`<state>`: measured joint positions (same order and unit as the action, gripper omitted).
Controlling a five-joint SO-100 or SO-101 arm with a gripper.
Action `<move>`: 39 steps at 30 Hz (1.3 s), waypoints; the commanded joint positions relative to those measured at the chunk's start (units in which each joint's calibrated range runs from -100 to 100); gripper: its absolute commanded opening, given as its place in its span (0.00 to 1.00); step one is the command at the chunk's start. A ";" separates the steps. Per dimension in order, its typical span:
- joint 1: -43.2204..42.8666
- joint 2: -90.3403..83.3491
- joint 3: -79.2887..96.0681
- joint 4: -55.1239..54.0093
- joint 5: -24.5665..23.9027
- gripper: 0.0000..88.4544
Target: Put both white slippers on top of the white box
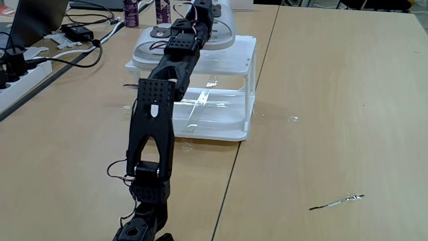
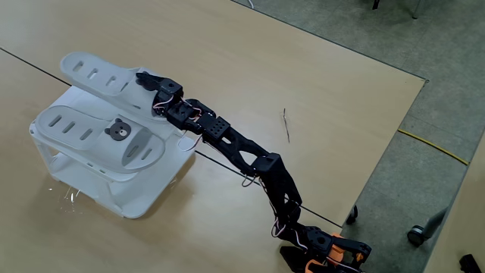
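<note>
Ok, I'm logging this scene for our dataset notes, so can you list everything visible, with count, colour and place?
white slippers: two, pale grey-white, both over the box top; the nearer one lies flat with a brown bear badge, the far one sits tilted at the gripper.
white box: one, white with see-through sides, on the table beside the seam.
table: light wood, two tops joined.
thin dark stick: one, on the bare table to the right in a fixed view.
power strip and cables: white strip, black leads, far left edge.
bottles: two, purple-labelled, at the back.
gripper: one, black, at the far slipper's edge; jaw state unclear.
arm: one, black, stretched toward the box.
</note>
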<state>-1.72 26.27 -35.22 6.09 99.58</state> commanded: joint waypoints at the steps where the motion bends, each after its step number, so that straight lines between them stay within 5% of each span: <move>1: 0.82 1.46 -11.92 -0.83 0.42 0.01; 12: 0.90 4.65 -11.83 -0.83 0.42 0.02; 18: 0.82 4.06 -8.76 -0.83 0.42 0.23; 39: 0.41 -14.19 16.86 -0.14 0.42 0.32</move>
<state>-1.50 24.04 -22.28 5.92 99.58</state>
